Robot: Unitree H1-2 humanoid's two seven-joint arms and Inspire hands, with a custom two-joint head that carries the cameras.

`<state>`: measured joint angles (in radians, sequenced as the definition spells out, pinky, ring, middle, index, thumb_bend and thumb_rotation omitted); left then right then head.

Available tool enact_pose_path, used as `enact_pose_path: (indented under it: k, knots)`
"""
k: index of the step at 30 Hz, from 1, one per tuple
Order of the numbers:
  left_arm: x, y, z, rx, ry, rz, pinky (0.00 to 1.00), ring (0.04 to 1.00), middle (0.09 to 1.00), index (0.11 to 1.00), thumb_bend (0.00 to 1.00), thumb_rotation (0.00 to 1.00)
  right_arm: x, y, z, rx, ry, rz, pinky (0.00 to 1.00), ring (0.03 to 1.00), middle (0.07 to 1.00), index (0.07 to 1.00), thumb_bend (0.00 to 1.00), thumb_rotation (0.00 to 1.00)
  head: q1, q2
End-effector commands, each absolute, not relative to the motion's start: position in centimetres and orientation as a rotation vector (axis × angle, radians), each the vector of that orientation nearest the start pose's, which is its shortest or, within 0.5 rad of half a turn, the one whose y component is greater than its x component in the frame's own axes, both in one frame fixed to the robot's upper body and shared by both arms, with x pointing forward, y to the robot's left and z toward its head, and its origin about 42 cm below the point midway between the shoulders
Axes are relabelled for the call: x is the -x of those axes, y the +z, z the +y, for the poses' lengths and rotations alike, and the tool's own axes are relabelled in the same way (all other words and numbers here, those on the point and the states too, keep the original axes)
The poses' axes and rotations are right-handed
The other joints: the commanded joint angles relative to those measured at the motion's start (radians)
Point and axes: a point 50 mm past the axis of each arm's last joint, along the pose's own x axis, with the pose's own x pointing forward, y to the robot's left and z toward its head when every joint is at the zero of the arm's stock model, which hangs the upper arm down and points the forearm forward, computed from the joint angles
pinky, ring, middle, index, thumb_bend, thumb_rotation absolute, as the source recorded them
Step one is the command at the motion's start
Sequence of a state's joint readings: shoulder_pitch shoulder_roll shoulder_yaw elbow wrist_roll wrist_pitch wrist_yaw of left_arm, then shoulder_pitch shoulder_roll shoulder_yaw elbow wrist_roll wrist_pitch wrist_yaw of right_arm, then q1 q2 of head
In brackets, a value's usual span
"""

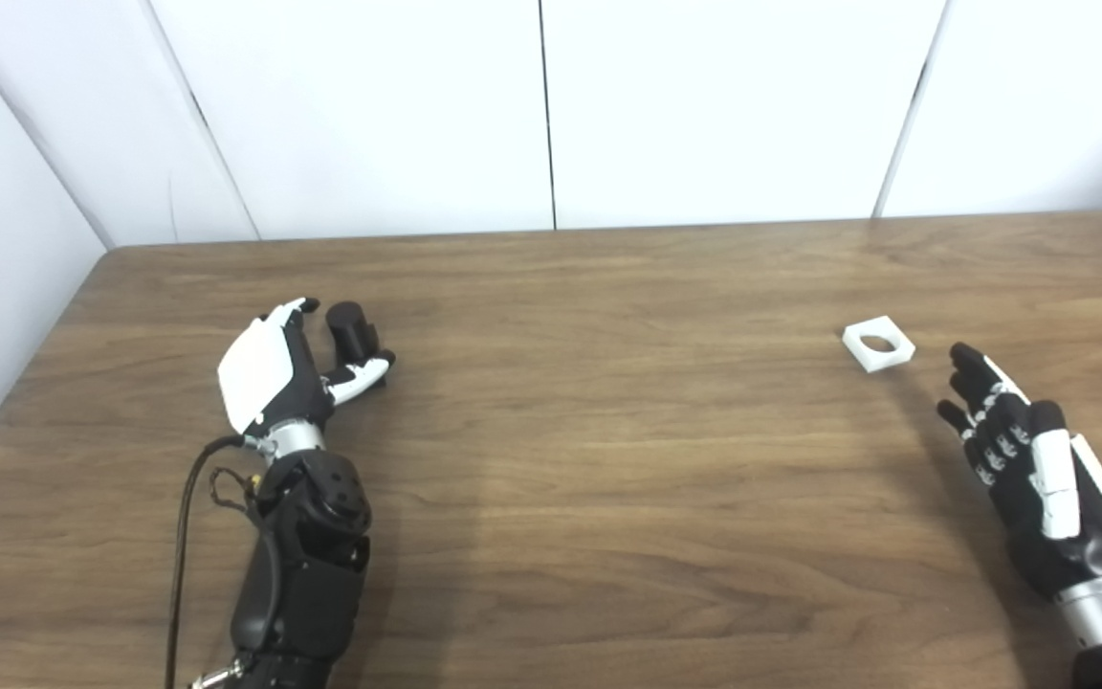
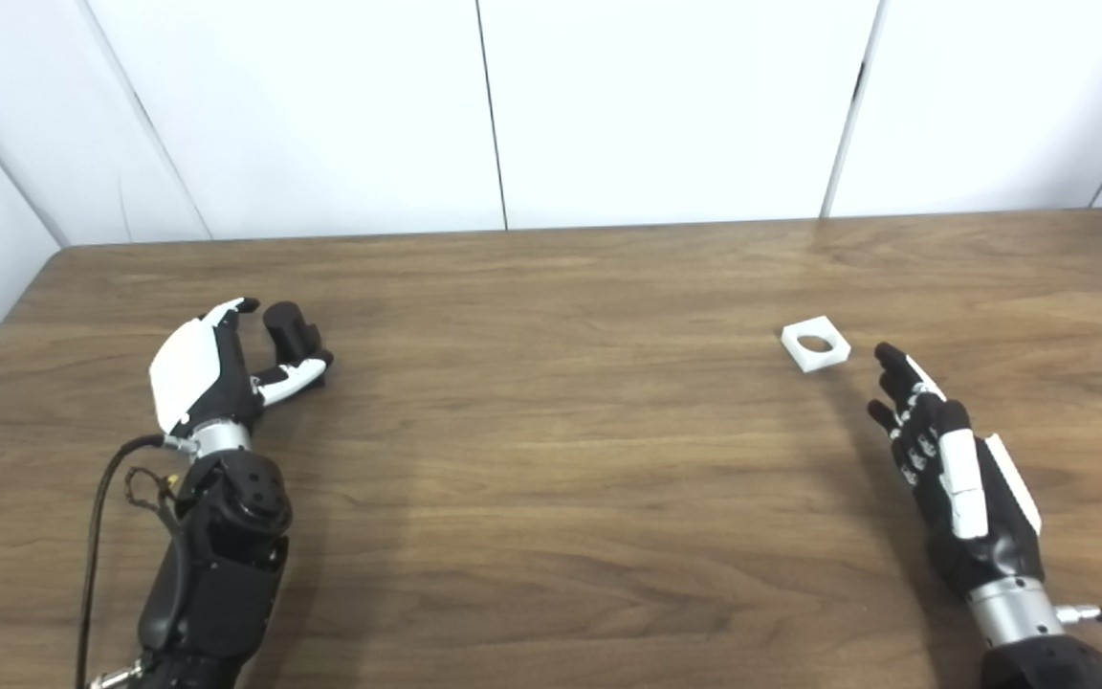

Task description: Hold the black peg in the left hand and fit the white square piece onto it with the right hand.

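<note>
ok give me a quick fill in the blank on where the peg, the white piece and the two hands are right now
1. The black peg stands by the fingers of the ____ hand.
2. The white square piece lies flat on the ____, held by neither hand.
3. The right hand is ____, its fingers apart and short of the white piece.
4. The hole through the white piece is ____ in shape.

Missing words: left; table; open; round

Scene is evenly and brightly lit from overhead. Soft shadows are cast on the table [image 1: 608, 478] beside both arms. Slight overall softness is seen.
</note>
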<state>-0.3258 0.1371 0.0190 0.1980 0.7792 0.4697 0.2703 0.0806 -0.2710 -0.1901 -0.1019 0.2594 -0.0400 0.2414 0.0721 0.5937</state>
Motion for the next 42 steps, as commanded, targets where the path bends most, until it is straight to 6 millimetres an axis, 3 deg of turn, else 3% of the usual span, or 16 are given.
enact_pose_path:
  k: [1,15,21,35,42]
  knots:
    - [-39.59,16.64,27.35,-0.971,0.534,0.111,0.82,0.953,0.900,0.777,0.77,0.32,-23.17,9.48,-33.81,0.008,0.049,-0.003,0.96,1.000,0.984,0.919,0.67,1.00,0.000,0.002]
    - [-39.56,16.42,27.07,-1.187,0.492,0.180,0.91,0.978,0.914,0.726,0.77,0.31,-23.11,9.30,-33.77,0.012,0.061,-0.004,0.96,1.000,0.993,0.934,0.65,0.99,0.002,0.006]
    - [-39.82,16.14,27.04,-1.262,0.475,0.209,0.91,0.972,0.906,0.721,0.78,0.35,-23.03,9.24,-33.70,0.012,0.068,-0.004,0.96,1.000,0.997,0.938,0.64,0.99,0.001,0.006]
    - [-39.98,16.18,26.89,-1.291,0.446,0.219,0.92,0.969,0.912,0.736,0.74,0.41,-23.05,9.11,-33.59,0.013,0.074,-0.009,0.96,1.000,0.999,0.948,0.63,0.98,0.004,0.009]
    - [-39.71,16.23,26.86,-1.246,0.431,0.189,0.90,0.977,0.914,0.723,0.73,0.37,-23.01,9.09,-33.65,0.019,0.075,-0.009,0.96,1.000,1.000,0.948,0.63,0.98,-0.003,0.011]
